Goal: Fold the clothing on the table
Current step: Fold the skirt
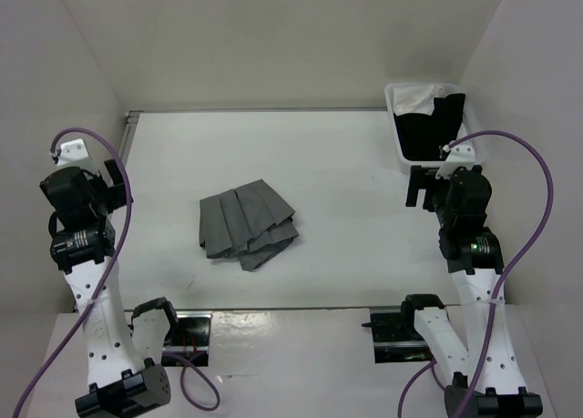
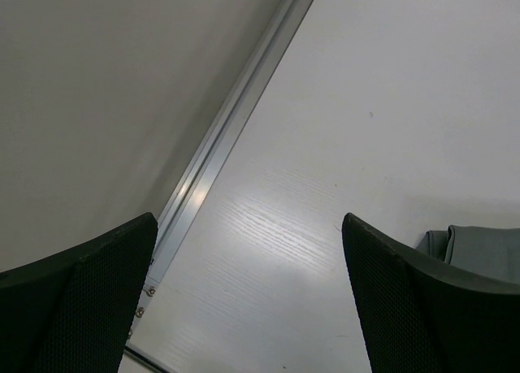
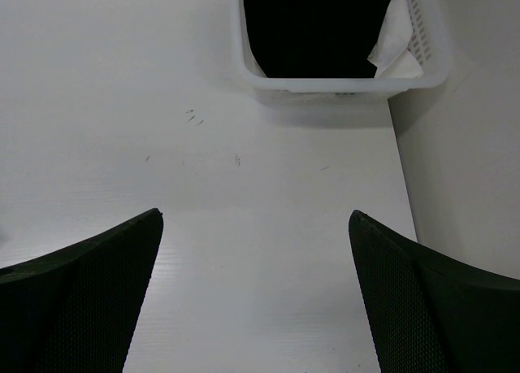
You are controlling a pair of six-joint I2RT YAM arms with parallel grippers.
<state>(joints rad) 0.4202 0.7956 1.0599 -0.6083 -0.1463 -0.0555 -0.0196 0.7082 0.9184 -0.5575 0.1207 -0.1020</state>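
One grey pleated skirt (image 1: 248, 227) is laid partly folded on the table (image 1: 364, 254), and the left gripper (image 2: 248, 219) and right gripper (image 3: 256, 214) are held raised at its sides, jaws apart.

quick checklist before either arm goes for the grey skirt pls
1. Left gripper open and empty: ok.
2. Right gripper open and empty: ok.
3. Skirt lies on the table between the two arms, touched by neither gripper: ok.
4. Skirt spread flat in one layer: not ok, its near right part lies in overlapping layers.
5. Basket with the black garment and white garment stands apart from the skirt, at the far right corner: ok.
6. Nothing trapped under the skirt: cannot tell.
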